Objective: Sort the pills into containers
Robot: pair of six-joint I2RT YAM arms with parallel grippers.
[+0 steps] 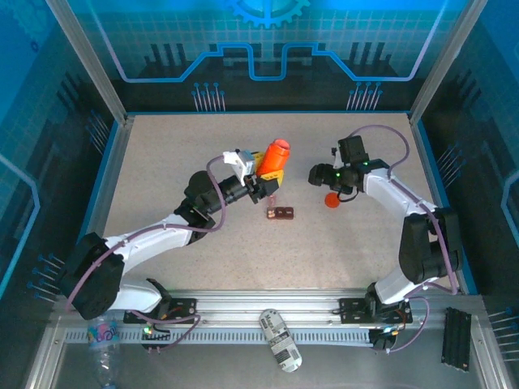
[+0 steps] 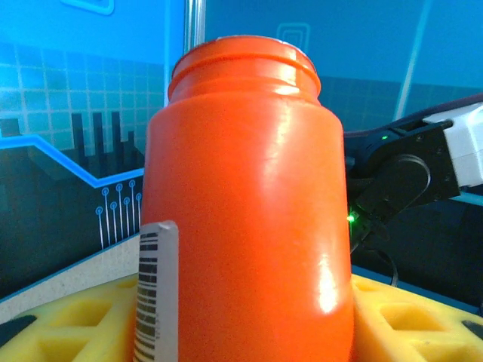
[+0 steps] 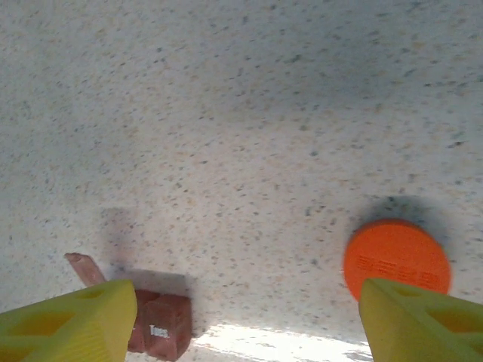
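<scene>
Two arms are working over the speckled beige counter (image 1: 162, 162). The left claw (image 2: 245, 328) is clamped on an orange plastic pill bottle (image 2: 249, 188), with its yellow pads (image 2: 68, 320) pressed to either side of the lower body. The bottle is held off the counter with its mouth uncapped and a white barcode label facing the wrist camera. A round orange cap (image 3: 396, 258) lies flat on the counter. Over it hangs the right claw (image 3: 241, 324), its yellow fingers (image 3: 423, 317) wide apart with nothing between them.

Container: a small flat dark maroon box of three square cells (image 1: 281, 213) rests on the counter just in front of the held bottle. It sits between the arms and to the left of the cap. In the right wrist view one cell carries small lettering and a thin flap stands raised at one end. I cannot tell whether all three cells are open. No pills can be seen; they are presumably inside the bottle.

Handling, as I judge it:
- The box looks light, rigid and low, so it is likely to skate if nudged, and the flap hinge looks delicate.
- If the box needs steadying, take it across its short width, clear of the flap.
- The bottle is glossy and stiff, so the low grip suits it.
- Tip the bottle slowly, because pills could rush out and bounce from such shallow cells.
</scene>
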